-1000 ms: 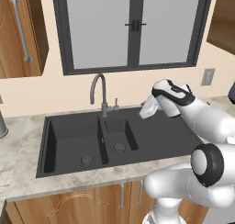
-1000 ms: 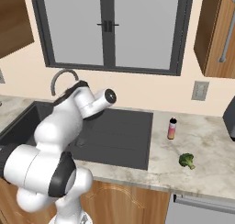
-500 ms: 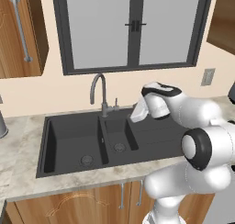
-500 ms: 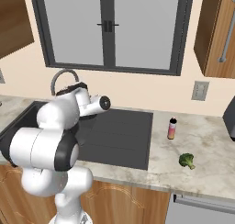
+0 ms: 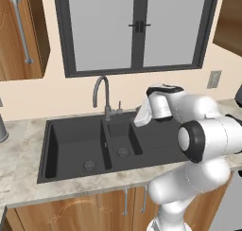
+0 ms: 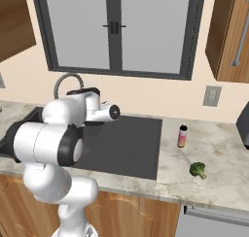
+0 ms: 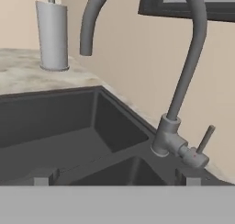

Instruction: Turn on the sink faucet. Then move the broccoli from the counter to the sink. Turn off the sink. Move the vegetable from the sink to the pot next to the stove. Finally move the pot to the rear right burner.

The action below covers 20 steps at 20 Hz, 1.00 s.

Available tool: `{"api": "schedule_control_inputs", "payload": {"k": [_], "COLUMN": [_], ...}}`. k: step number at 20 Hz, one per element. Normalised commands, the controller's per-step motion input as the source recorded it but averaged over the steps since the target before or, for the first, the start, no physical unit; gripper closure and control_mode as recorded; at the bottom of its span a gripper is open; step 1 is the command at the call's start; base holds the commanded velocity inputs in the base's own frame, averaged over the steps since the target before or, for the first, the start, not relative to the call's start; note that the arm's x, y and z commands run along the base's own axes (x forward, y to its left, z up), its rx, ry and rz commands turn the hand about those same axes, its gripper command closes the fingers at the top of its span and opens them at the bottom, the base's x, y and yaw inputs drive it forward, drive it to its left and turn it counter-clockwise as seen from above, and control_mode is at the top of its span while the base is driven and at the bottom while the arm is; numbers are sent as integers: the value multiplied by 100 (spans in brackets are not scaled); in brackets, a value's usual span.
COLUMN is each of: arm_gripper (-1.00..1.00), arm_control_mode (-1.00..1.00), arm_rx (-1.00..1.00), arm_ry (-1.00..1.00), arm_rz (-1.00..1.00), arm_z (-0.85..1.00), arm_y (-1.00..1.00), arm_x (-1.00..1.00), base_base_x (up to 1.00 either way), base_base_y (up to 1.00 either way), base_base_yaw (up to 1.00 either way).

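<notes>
The dark grey gooseneck sink faucet (image 7: 188, 67) rises behind the charcoal double-basin sink (image 5: 78, 147), its small lever handle (image 7: 204, 140) slanting up at the right of the base. No water runs from the spout. My gripper (image 7: 114, 179) is open with nothing between its far-apart fingertips (image 7: 43, 178), and it faces the faucet base from close range. In the left base view the gripper (image 5: 138, 120) hovers over the drainboard's left end, just right of the faucet (image 5: 105, 95). The broccoli (image 6: 197, 169) lies on the marbled counter (image 6: 219, 182), right of the sink's drainboard (image 6: 131, 143).
A small red-and-pink bottle (image 6: 182, 135) stands on the counter behind the broccoli. A steel cylinder (image 7: 53, 35) stands on the counter beyond the large basin. A dark appliance (image 6: 243, 126) sits at the far right edge. A window fills the wall behind the faucet.
The arm has swung left across the sink, bringing the hand from farther right over the drainboard to just right of the faucet. The jaws stayed open. The broccoli has not moved.
</notes>
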Motion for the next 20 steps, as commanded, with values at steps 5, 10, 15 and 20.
{"api": "schedule_control_inputs", "payload": {"k": [5, 10, 15, 20], "arm_gripper": [-100, -100, -100, -100], "arm_control_mode": [-100, -100, -100, -100], "arm_rx": [9, 7, 4, 2], "arm_ry": [-7, -3, -2, -2], "arm_rz": [12, 13, 9, 2], "arm_z": [-5, 0, 0, -1], "arm_y": [0, 0, -1, 2], "arm_x": [34, 27, 22, 26], "base_base_x": [0, 0, 0, 0], "base_base_y": [0, 0, 0, 0], "base_base_yaw": [0, 0, 0, 0]}}
